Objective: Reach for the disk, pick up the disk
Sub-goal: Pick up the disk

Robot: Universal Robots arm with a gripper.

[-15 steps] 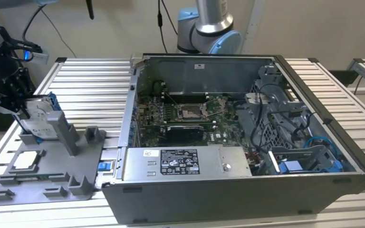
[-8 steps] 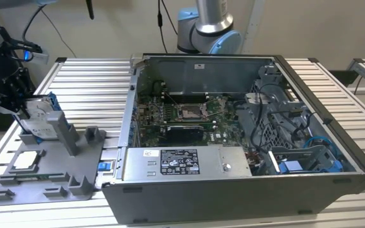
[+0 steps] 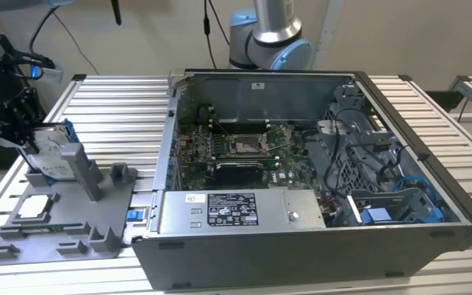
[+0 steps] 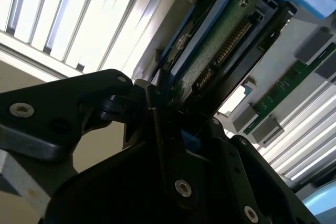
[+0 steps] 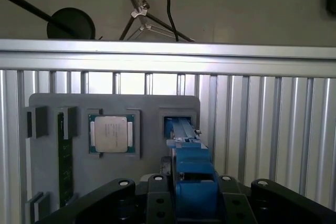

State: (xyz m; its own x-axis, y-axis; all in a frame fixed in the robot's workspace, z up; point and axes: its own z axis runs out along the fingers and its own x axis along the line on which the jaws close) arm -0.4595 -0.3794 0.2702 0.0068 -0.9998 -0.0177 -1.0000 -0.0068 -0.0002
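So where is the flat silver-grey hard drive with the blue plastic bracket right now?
At the exterior view's left, the silver-grey hard drive is upright at the far end of the grey plastic fixture tray, gripped by the black gripper.

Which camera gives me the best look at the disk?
The exterior view: the disk stands on edge at the grey holder, showing its labelled face and blue frame. The first wrist view sees the disk edge-on, mostly blue frame. The second wrist view shows its green circuit-board side close up, partly hidden.
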